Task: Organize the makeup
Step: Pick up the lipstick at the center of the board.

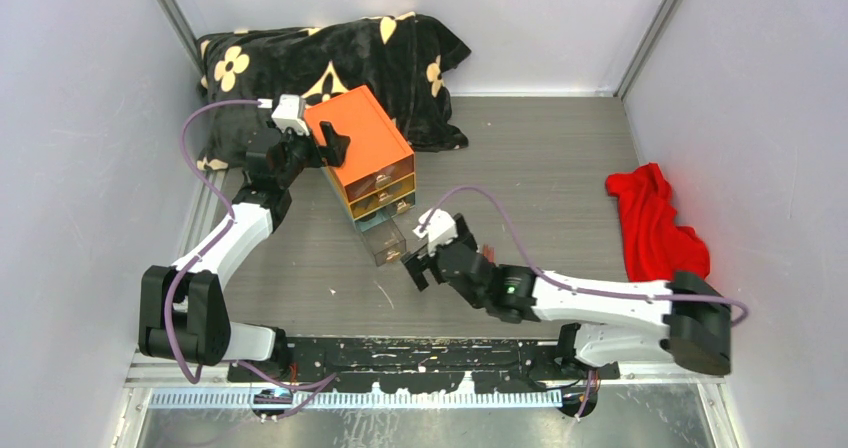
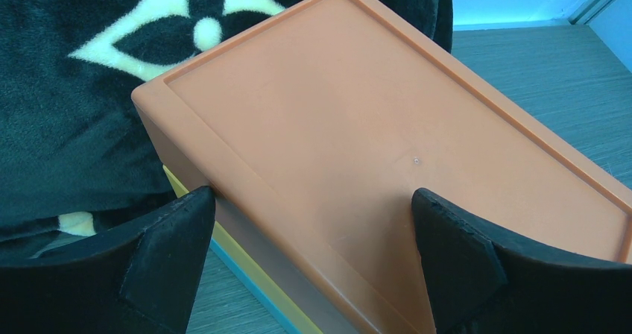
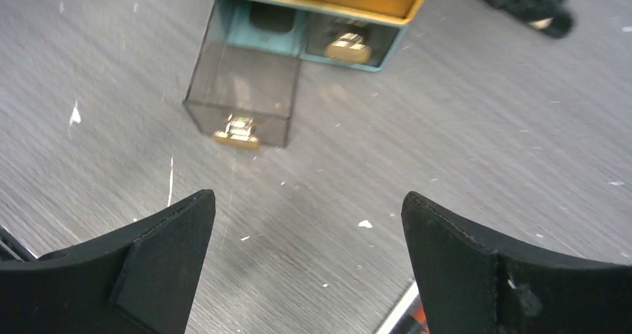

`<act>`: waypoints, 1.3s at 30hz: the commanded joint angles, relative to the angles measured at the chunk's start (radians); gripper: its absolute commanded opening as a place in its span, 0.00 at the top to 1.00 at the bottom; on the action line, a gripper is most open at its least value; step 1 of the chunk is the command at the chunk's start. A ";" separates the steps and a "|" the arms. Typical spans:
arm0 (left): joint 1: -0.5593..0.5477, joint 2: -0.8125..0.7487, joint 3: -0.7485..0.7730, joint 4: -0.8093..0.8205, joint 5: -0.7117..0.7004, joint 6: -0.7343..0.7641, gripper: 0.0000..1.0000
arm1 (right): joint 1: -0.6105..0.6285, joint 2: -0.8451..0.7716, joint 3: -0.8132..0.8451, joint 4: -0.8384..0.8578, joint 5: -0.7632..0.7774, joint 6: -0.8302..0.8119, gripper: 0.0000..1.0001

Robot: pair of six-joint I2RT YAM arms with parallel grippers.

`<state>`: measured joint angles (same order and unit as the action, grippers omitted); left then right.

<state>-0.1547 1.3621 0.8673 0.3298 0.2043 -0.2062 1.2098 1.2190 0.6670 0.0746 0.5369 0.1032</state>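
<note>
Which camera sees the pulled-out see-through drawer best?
The right wrist view: the clear drawer sits close, at the upper left, its gold handle plain to see. The top view shows it small, from above. The left wrist view shows only the top of the orange box, no drawer.

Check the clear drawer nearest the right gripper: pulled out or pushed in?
Pulled out: the drawer juts forward from the orange box, while its neighbour sits flush.
</note>
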 commanded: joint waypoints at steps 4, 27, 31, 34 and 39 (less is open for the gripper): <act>-0.025 0.057 -0.022 -0.220 0.093 0.068 0.00 | 0.004 -0.271 -0.052 -0.127 0.243 0.109 0.00; -0.025 0.066 -0.011 -0.224 0.120 0.044 0.00 | -0.297 -0.147 0.100 -0.904 0.071 0.780 0.18; -0.025 0.068 -0.012 -0.221 0.121 0.043 0.00 | -0.381 -0.131 0.039 -0.796 -0.039 0.731 0.24; -0.024 0.071 -0.014 -0.221 0.124 0.042 0.00 | -0.388 -0.060 0.040 -0.749 -0.059 0.713 0.26; -0.025 0.065 -0.016 -0.227 0.123 0.045 0.00 | -0.388 0.018 0.043 -0.686 -0.074 0.696 0.27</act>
<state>-0.1539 1.3643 0.8944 0.2821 0.2089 -0.2054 0.8249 1.2045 0.7025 -0.7090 0.4927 0.8207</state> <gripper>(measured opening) 1.000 0.734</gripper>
